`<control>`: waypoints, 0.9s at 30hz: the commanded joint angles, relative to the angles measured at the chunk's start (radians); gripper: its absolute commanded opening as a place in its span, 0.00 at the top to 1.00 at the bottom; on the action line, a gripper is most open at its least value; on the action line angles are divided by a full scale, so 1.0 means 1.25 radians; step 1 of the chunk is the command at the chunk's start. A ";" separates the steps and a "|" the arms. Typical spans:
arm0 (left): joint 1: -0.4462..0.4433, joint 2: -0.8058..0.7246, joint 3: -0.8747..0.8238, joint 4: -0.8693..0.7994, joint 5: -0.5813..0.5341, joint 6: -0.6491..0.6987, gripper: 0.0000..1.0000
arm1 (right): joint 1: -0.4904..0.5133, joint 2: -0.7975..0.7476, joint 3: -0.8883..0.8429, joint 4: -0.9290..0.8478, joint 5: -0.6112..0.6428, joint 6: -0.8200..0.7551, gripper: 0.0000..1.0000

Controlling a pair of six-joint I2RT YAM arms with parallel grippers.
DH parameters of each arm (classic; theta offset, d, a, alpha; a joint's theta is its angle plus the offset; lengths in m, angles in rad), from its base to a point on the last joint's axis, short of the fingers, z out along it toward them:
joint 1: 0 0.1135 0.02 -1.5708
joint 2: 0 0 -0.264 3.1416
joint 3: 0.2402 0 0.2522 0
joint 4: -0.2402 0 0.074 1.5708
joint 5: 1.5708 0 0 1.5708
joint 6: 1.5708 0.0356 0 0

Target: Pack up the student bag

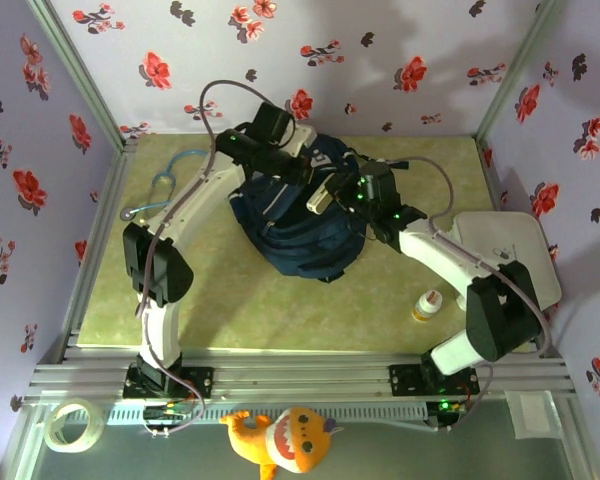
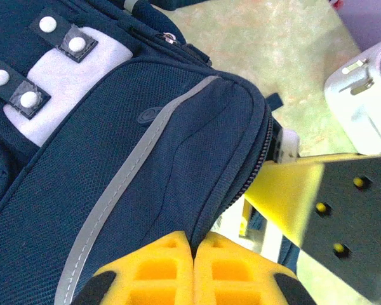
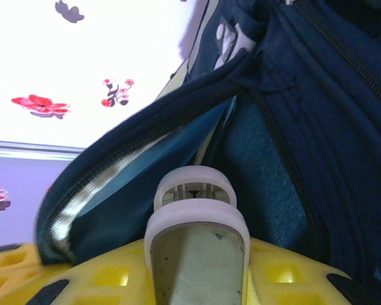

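The student bag [image 1: 300, 225], dark navy with grey stripe trim, lies in the middle of the mat. My left gripper [image 1: 292, 165] is at its back edge. In the left wrist view this gripper [image 2: 193, 254] is shut, pinching a fold of the student bag [image 2: 146, 159] beside the zipper. My right gripper [image 1: 325, 197] reaches over the bag from the right. In the right wrist view it [image 3: 197, 270] is shut on a pale plastic item [image 3: 197, 235] with a flat grey face. The item's tip points into the gaping mouth of the student bag [image 3: 286, 127].
A white rounded case [image 1: 510, 250] lies at the right. A small bottle [image 1: 427, 305] stands near the front right. A stethoscope [image 1: 165, 190] lies at the back left. A tape roll [image 1: 70, 422] and an orange plush toy [image 1: 280, 440] sit in front of the arm bases.
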 commanded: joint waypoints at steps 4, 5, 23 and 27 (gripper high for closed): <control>0.028 -0.057 0.031 0.110 0.117 -0.076 1.00 | -0.033 0.079 0.081 0.092 -0.084 0.040 0.56; 0.032 -0.054 0.031 0.107 0.117 -0.079 1.00 | -0.035 0.085 0.078 0.111 -0.104 0.052 0.55; 0.053 -0.112 -0.192 0.175 0.117 -0.094 0.46 | -0.071 -0.165 -0.079 -0.164 0.011 -0.103 0.39; 0.086 -0.198 -0.378 0.287 0.113 -0.173 0.34 | -0.070 -0.210 -0.106 -0.224 0.041 -0.149 0.35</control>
